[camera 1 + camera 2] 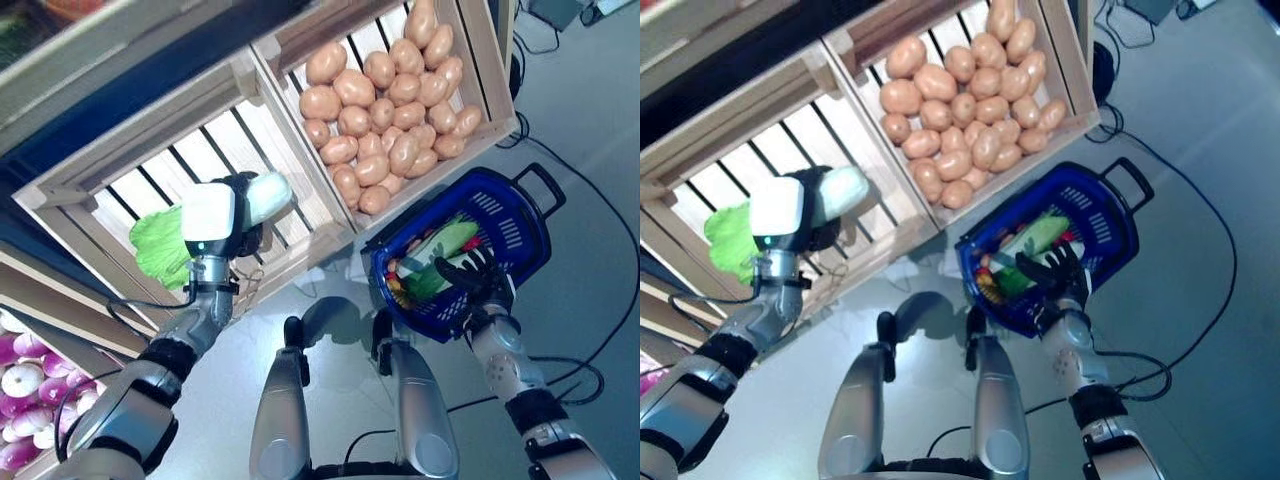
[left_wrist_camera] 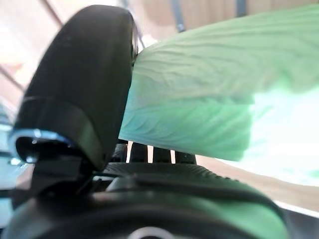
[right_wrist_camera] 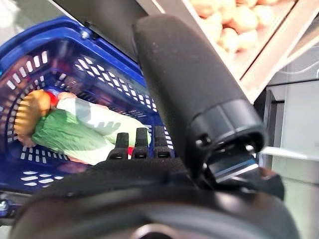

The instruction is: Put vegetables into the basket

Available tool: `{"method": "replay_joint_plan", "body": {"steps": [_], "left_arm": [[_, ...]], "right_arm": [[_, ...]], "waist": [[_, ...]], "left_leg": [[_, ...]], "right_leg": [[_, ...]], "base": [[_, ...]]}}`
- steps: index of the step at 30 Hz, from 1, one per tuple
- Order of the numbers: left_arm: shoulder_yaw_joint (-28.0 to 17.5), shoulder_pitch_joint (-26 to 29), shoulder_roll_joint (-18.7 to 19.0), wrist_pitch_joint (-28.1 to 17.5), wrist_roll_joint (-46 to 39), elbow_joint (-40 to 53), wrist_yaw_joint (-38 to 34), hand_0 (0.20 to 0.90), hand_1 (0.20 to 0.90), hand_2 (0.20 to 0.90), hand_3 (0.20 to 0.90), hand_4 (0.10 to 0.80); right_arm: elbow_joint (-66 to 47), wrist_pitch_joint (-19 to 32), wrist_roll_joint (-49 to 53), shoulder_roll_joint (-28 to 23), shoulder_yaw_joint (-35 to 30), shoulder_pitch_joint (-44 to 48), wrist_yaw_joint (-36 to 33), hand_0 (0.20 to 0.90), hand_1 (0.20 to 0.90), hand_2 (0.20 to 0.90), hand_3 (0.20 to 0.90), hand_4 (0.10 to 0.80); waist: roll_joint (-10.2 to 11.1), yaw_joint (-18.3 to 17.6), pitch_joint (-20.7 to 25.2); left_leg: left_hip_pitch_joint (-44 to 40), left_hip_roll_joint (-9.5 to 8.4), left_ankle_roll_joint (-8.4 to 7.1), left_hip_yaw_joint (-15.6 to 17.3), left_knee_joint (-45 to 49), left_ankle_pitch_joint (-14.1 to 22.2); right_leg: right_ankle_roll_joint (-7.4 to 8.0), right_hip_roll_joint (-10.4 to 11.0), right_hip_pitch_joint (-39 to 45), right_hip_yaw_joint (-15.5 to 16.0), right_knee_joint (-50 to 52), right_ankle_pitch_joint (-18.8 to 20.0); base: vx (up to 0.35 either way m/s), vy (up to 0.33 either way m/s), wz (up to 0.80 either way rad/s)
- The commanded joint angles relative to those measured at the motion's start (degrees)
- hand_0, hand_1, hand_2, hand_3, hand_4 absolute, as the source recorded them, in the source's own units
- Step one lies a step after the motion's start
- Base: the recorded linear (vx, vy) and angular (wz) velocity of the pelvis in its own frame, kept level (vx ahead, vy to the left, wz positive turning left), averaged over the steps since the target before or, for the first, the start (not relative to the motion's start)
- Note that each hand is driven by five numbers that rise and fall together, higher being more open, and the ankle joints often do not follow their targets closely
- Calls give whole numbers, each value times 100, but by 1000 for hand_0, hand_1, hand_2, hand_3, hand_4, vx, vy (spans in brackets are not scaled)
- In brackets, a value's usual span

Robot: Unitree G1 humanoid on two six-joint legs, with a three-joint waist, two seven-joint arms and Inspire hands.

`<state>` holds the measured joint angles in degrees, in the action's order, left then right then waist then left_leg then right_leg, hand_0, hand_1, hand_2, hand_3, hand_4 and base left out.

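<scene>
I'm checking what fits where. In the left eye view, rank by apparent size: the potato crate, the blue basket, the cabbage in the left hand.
1. potato crate
2. blue basket
3. cabbage, partly hidden by the left hand

Silver-grey arms w/ black joint bands; dark left hand (image 1: 236, 215), white wrist block; dark right hand (image 1: 478, 277).

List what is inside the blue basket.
In the blue basket lie two green leafy cabbages on top, with an orange-brown vegetable and something red beside them. The right robot hand above the basket and the cabbages cover whatever lies beneath.
</scene>
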<state>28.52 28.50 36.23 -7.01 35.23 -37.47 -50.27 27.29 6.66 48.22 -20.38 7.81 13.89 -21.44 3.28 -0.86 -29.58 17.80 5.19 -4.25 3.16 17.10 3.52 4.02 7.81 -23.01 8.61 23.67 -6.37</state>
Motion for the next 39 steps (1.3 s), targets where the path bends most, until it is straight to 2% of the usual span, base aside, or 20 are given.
{"method": "replay_joint_plan", "body": {"steps": [1,7,9,13,17,19,21,22,25,27,30,32,35,39], "left_arm": [[-534,-360,91,-444,26,710,-871,300,300,300,300,400],[-1518,-1649,-317,-1090,-192,1596,-856,300,300,300,300,400],[-1849,-2029,-486,-1424,-457,2001,-538,300,300,300,300,400],[-2158,-2252,-878,-2019,-2042,2487,366,300,300,300,300,400],[-2261,-2321,-1218,-2235,-3303,3014,1001,300,300,300,300,400],[-2246,-2342,-1497,-2195,-4960,3411,2122,300,300,300,300,400],[-2183,-2329,-1639,-2078,-5768,3600,2759,300,300,300,300,400],[-2077,-2299,-1780,-1911,-6616,3722,3292,300,300,300,300,400],[-1850,-2227,-2036,-1502,-8050,3992,4147,300,300,300,300,400],[-1779,-2220,-2085,-1360,-8536,4072,4360,300,300,300,300,400],[-1647,-2259,-2313,-862,-9883,4206,4866,300,300,300,300,400],[-1649,-2296,-2429,-575,-10485,4263,4995,300,300,300,300,400],[-1643,-2348,-2531,-311,-11051,4292,5059,300,300,300,300,400],[-1666,-2395,-2567,-24,-11375,4332,5078,300,300,300,300,400]], "right_arm": [[-558,450,186,-175,-423,-425,46,900,900,900,900,800],[-824,507,70,366,-750,-1209,-32,900,900,900,900,800],[-890,416,53,541,-890,-1444,1,900,900,900,900,800],[-906,467,121,758,-886,-1548,-168,900,900,900,900,800],[-909,542,124,948,-811,-1504,-346,900,900,900,900,800],[-953,604,96,1058,-735,-1468,-487,900,900,900,900,800],[-940,659,79,1087,-721,-1445,-489,900,900,900,900,800],[-920,713,60,1117,-717,-1409,-519,900,900,900,900,800],[-828,868,171,1179,-744,-1333,-582,900,900,900,900,800],[-781,920,221,1188,-747,-1315,-575,900,900,900,900,800],[-801,916,180,1258,-747,-1326,-628,900,900,900,900,800],[-772,918,195,1288,-736,-1328,-646,900,900,900,900,800],[-780,934,192,1328,-709,-1344,-667,900,900,900,900,800],[-807,921,158,1353,-660,-1372,-675,900,900,900,900,800]], "waist": [[-58,131,1098],[-103,257,1720],[-89,304,1945],[-46,360,2256],[-37,418,2373],[-31,422,2429],[-34,423,2439],[-35,423,2449],[-57,394,2482],[-69,389,2487],[-83,360,2536],[-87,352,2571],[-87,355,2611],[-82,367,2658]], "left_leg": [[163,-300,170,-29,-347,-457],[-752,-301,154,-65,-1336,-714],[-1004,-289,148,-70,-1593,-756],[-1349,-304,159,-79,-1724,-714],[-1543,-303,187,-80,-1809,-669],[-1625,-291,206,4,-1776,-626],[-1673,-288,224,28,-1782,-607],[-1712,-301,246,36,-1792,-591],[-1819,-312,294,77,-1831,-557],[-1862,-321,315,72,-1857,-550],[-1974,-348,361,85,-1924,-525],[-2016,-351,380,101,-1946,-509],[-2059,-358,406,109,-1972,-487],[-2092,-358,424,115,-2008,-477]], "right_leg": [[-163,2,757,434,-1071,533],[-56,31,1709,555,-1955,807],[-6,35,1953,598,-2197,906],[48,62,2291,615,-2550,1087],[101,121,2436,671,-2658,1166],[117,155,2488,691,-2652,1188],[126,161,2524,690,-2649,1193],[133,160,2545,686,-2644,1198],[157,173,2580,657,-2628,1216],[165,175,2598,636,-2632,1229],[192,180,2652,575,-2656,1247],[197,186,2660,543,-2658,1250],[211,194,2674,519,-2663,1250],[231,209,2677,515,-2676,1261]], "base": [[140,59,3],[187,53,-1],[173,9,5],[135,-2,11],[59,-9,4],[38,-20,2],[0,0,0],[0,0,0],[0,0,0],[0,0,0],[26,-4,-4],[0,0,0],[0,0,0],[15,-3,-4]]}}
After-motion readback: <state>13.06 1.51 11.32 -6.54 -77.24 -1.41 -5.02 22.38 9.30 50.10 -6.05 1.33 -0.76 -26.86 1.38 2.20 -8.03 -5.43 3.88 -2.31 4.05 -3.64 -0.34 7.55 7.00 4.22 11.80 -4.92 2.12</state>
